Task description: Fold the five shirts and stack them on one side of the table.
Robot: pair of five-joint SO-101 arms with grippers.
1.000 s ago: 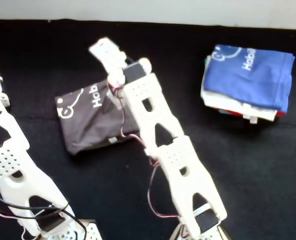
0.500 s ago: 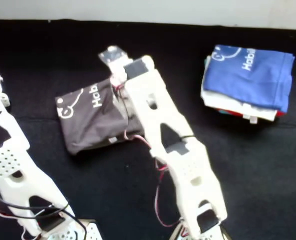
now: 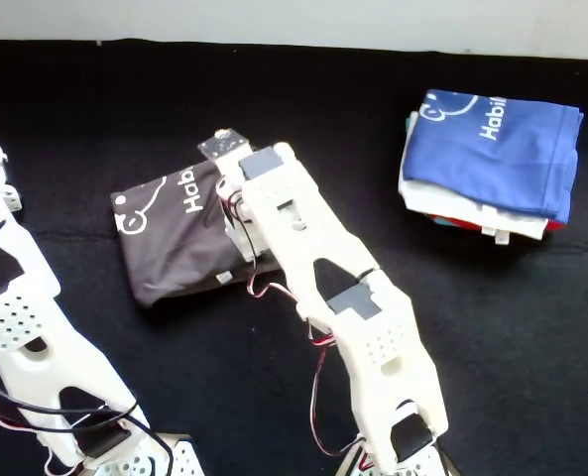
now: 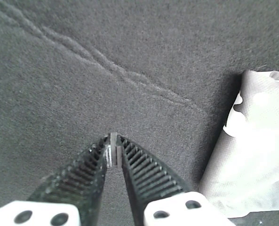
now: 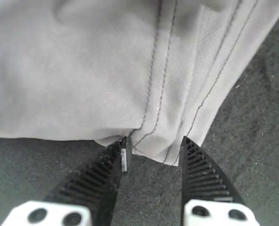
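Grey shirt (image 3: 179,233) is folded and lies flat on the table (image 3: 472,347), left of centre, well apart from the stack (image 3: 487,169) at the far right.

Your right gripper (image 5: 154,146) is partly open and holds nothing. Its two black toothed jaws stand either side of a folded corner of that shirt, at the stitched hem, tips down at the table. From above, your right arm (image 3: 313,258) lies across the shirt's right half and covers it.

Your left gripper (image 4: 113,147) is closed tip to tip with nothing between, over bare table with a few creases in its black cover. The grey shirt (image 4: 252,155), looking pale, lies a little way off to its right. Left arm (image 3: 26,327) is at the table's left edge, apart from the shirt.

Print: the grey shirt has white lettering and a white line drawing on top, lettering partly under the arm. Blue shirt (image 3: 497,149) tops the stack with the same kind of white lettering and drawing. Under it is a white shirt (image 3: 442,203), then a red edge (image 3: 452,222) at the bottom. Small white tag (image 3: 492,234) sticks out of the stack's front.
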